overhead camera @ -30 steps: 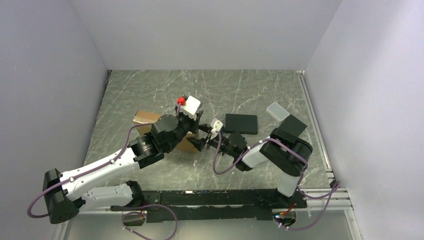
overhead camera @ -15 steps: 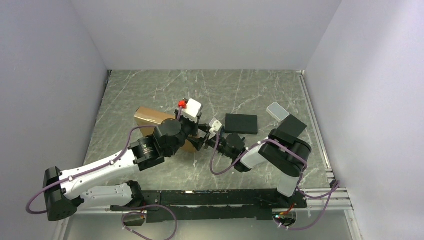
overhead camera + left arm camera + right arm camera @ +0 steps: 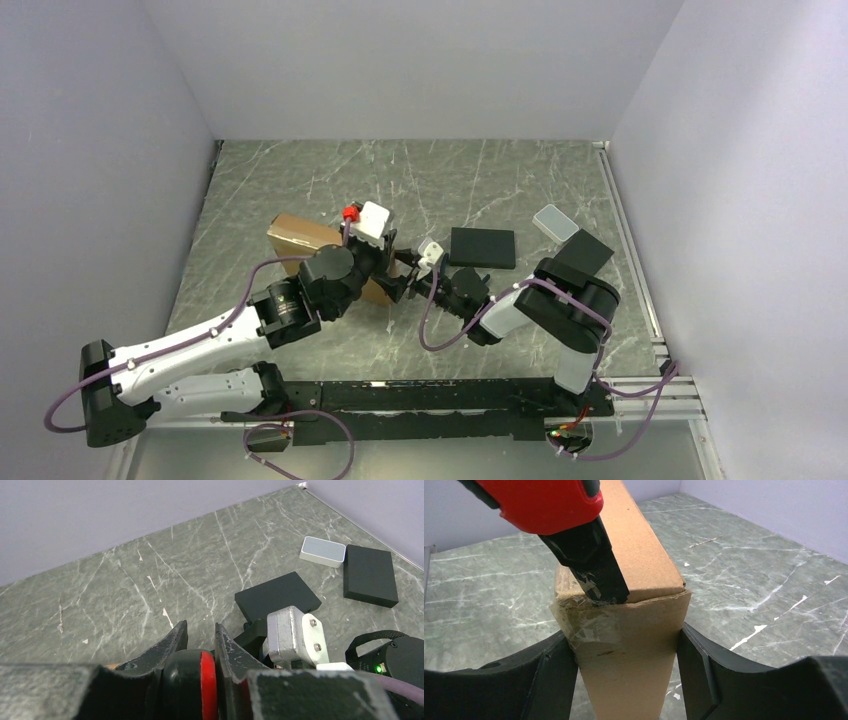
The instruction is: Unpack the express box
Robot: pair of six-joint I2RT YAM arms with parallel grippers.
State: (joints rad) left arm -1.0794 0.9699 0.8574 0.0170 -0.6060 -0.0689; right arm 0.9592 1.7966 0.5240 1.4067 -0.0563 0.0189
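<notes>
The express box is a brown cardboard carton lying left of centre. In the right wrist view its near end stands between my right gripper's fingers, which press on both sides; clear tape covers the seam. My right gripper is shut on that end. My left gripper is shut on a red and black box cutter. The cutter reaches down from above, and its black tip rests on the taped seam at the box's top edge. In the top view the left gripper is over the box's right end.
Two flat black pads and a small translucent white case lie to the right on the marble table. They also show in the left wrist view: pads, case. Grey walls close in on three sides.
My left arm has moved slightly left and back with the cutter. The right gripper has stayed on the box's end.
</notes>
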